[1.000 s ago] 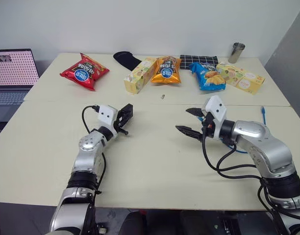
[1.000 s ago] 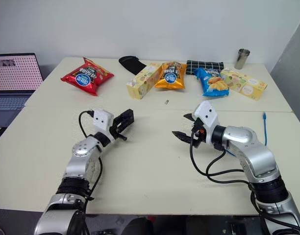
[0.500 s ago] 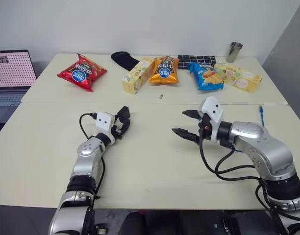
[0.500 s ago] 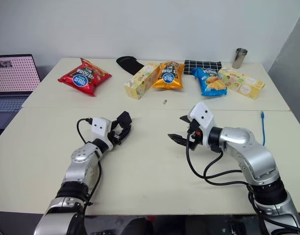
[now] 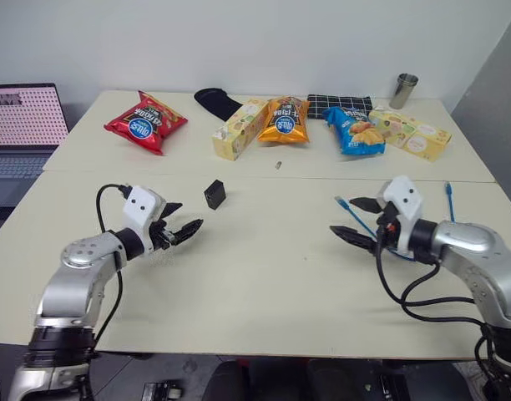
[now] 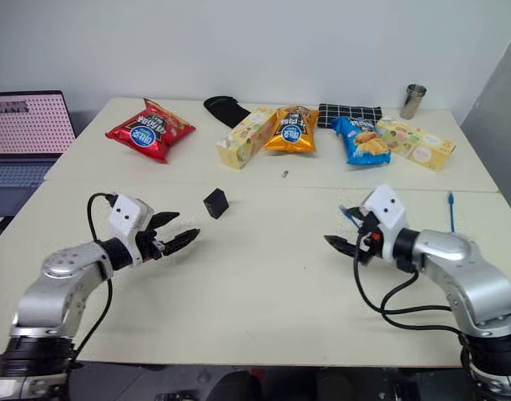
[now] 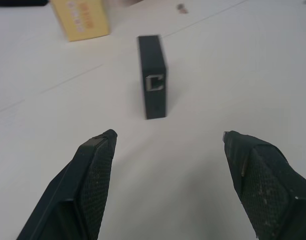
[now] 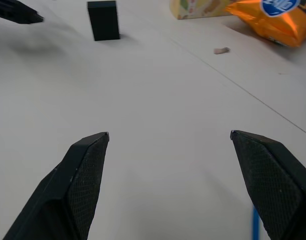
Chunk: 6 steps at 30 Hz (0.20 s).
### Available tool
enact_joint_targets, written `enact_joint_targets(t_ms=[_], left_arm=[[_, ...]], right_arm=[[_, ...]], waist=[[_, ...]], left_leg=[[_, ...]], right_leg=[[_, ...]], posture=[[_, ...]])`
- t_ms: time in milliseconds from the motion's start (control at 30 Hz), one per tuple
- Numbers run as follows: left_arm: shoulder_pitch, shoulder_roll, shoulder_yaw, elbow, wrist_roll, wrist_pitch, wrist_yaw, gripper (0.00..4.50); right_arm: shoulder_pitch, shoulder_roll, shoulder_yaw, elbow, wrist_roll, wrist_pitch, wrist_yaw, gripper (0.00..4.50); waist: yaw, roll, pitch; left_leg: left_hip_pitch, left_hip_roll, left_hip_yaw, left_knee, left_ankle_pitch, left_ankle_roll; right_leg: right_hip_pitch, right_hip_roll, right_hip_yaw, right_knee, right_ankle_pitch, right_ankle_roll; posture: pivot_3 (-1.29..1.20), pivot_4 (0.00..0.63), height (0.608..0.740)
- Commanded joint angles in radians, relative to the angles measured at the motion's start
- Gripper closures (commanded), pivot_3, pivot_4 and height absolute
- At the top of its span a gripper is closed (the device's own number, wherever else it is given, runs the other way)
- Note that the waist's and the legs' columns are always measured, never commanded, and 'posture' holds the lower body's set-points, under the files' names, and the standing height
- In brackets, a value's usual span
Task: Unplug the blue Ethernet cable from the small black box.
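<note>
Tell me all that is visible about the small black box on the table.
The black box is a small matte block that looks like plastic, with flat faces. It stands upright on a narrow side on the cream table, near the seam between the two tabletops. One narrow face carries a square metal-rimmed socket, and nothing is plugged into it. Nothing touches the box except the table; the open left end effector is apart from it.

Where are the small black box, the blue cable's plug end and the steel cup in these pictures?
small black box [image 7: 153,82], left wrist view, on its face with the empty port.
blue Ethernet cable [image 5: 342,202], left eye view, on its plug tip.
steel cup [image 5: 405,89], left eye view, on its side wall.
</note>
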Motion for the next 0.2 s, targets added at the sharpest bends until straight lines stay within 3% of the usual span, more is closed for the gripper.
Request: enact_joint_targets(t_ms=[33, 200], left_arm=[[-0.015, 0.083, 0.024, -0.093, -0.055, 0.04, -0.1, 0.87], [-0.028, 0.127, 0.016, -0.093, -0.068, 0.052, -0.156, 0.87]], right_arm=[[0.033, -0.055, -0.088, 0.004, 0.024, -0.022, 0.045, 0.38], [0.057, -0.086, -0.118, 0.013, 0.032, -0.028, 0.067, 0.38]], waist=[[0.0, 0.0, 0.0], [0.0, 0.0, 0.0]], left_leg=[[0.0, 0.0, 0.0, 0.0, 0.0, 0.0], [0.0, 0.0, 0.001, 0.0, 0.0, 0.0]], right_leg=[[0.0, 0.0, 0.0, 0.0, 0.0, 0.0], [0.0, 0.0, 0.001, -0.001, 0.0, 0.0]], posture=[[0.0, 0.15, 0.74], [0.0, 0.15, 0.74]])
